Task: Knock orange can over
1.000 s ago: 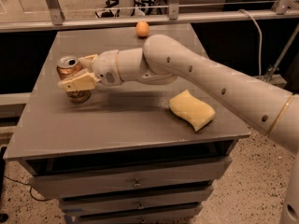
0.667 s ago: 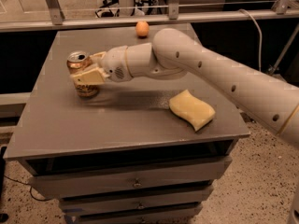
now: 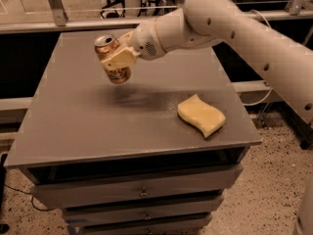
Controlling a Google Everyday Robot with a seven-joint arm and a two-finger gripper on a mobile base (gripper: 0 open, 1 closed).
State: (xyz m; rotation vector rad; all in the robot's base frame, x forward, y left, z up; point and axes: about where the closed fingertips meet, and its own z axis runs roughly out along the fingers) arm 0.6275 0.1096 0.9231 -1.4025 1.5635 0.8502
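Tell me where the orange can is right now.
The orange can is upper left in the camera view, clamped tilted in the gripper above the grey table, beyond and left of the yellow sponge.

No text, brand or number can be read here. The can [image 3: 117,75] has pale marks on its orange side, too blurred to tell as letters. It sits tilted in the claw [image 3: 114,58], which is clamped around it and holds it clear of the tabletop [image 3: 73,126], above the far left part.
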